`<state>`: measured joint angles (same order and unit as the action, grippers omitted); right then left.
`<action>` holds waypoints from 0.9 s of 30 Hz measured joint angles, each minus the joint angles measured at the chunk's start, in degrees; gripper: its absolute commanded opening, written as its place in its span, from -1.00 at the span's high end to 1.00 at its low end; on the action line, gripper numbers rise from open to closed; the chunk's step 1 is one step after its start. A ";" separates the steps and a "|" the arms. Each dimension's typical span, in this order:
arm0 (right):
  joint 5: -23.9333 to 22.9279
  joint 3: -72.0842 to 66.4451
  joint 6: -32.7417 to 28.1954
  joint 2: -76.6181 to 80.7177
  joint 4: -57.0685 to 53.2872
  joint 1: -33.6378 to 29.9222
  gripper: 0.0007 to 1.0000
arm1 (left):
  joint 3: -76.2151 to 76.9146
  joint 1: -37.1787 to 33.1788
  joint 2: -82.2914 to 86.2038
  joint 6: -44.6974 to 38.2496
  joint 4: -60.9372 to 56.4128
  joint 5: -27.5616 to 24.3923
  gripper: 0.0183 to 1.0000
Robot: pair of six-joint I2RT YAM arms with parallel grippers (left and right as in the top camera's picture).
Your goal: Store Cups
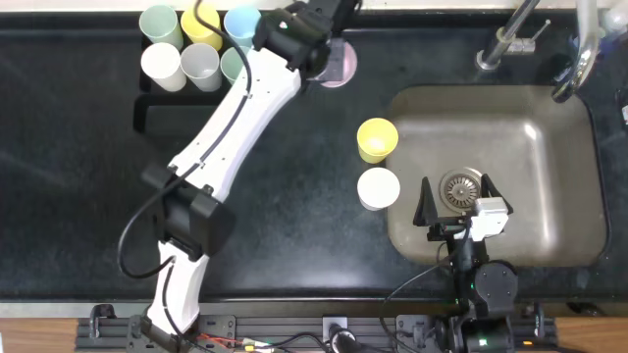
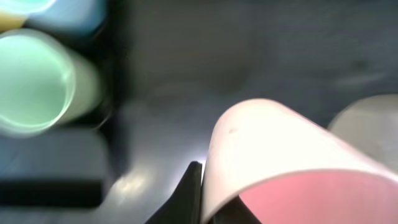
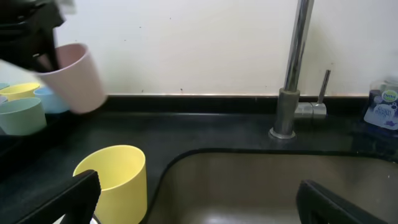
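Near rack [image 1: 167, 110], left fingers [image 2: 189, 196] grip pink cup [image 2: 280, 155]

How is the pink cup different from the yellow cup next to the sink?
The pink cup is held at its rim by the left gripper, up off the counter. The yellow cup stands free on the counter beside the sink. The pink cup is tilted, while the yellow cup is upright. Their colours differ too. Both are plain open cups of similar shape.
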<state>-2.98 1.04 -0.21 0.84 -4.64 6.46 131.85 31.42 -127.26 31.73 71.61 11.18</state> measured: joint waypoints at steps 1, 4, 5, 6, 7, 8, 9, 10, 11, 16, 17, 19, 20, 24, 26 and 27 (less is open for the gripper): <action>0.02 0.00 -0.02 0.00 0.02 0.00 -1.00 | 0.09 -0.39 0.00 1.27 2.69 0.59 0.97; 0.02 0.00 -0.02 0.00 0.04 0.02 -0.99 | 0.09 -1.60 0.00 4.61 10.27 2.80 0.97; 0.00 0.00 -0.02 0.00 0.02 0.02 -1.00 | 0.09 -2.01 0.02 5.68 12.52 3.63 0.96; 0.00 0.00 -0.02 0.00 0.02 0.02 -1.00 | 0.09 -2.45 0.15 6.38 14.16 4.46 0.96; 0.00 0.00 -0.02 0.00 0.02 0.00 -1.00 | 0.09 -2.93 0.37 7.15 15.43 5.16 0.96; 0.02 0.00 0.00 0.00 0.04 0.02 -1.00 | 0.09 -3.41 0.76 7.56 16.39 5.68 0.96; 0.02 0.00 -0.02 0.00 0.04 0.02 -1.00 | 0.09 -3.91 1.25 7.91 17.20 6.10 0.96; 0.00 0.00 -0.02 0.00 0.00 0.00 -1.00 | 0.09 -4.39 1.79 8.31 17.86 6.38 0.96; -0.02 0.00 -0.02 0.00 0.00 0.00 -1.00 | 0.09 -4.94 2.58 8.57 18.58 6.67 0.96; 0.02 0.00 -0.02 0.00 0.04 0.00 -1.00 | 0.09 -7.96 8.35 8.79 21.77 8.72 0.96; 0.02 0.00 -0.02 0.00 0.02 0.02 -0.99 | 0.09 -8.70 9.94 8.72 22.34 9.27 0.96; 0.00 0.00 -0.02 0.00 0.00 0.02 -1.00 | 0.09 -10.19 13.00 8.31 22.95 10.16 0.96; 0.00 0.00 0.00 0.00 0.02 0.02 -1.00 | 0.09 -11.08 14.78 7.87 23.12 10.62 0.96; 0.00 0.00 -0.04 0.00 0.02 0.00 -1.00 | 0.26 -15.37 20.65 5.07 23.54 11.50 0.96; 0.00 0.00 -0.04 0.00 0.04 0.02 -1.00 | 0.52 -17.81 22.36 3.56 24.72 11.61 0.96; 0.02 0.00 -0.02 0.00 0.02 0.02 -1.00 | 0.52 -19.23 23.04 2.56 25.11 11.58 0.96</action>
<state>-2.96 1.04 -0.23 0.84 -4.62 6.48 132.38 12.19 -104.22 34.28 96.73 22.76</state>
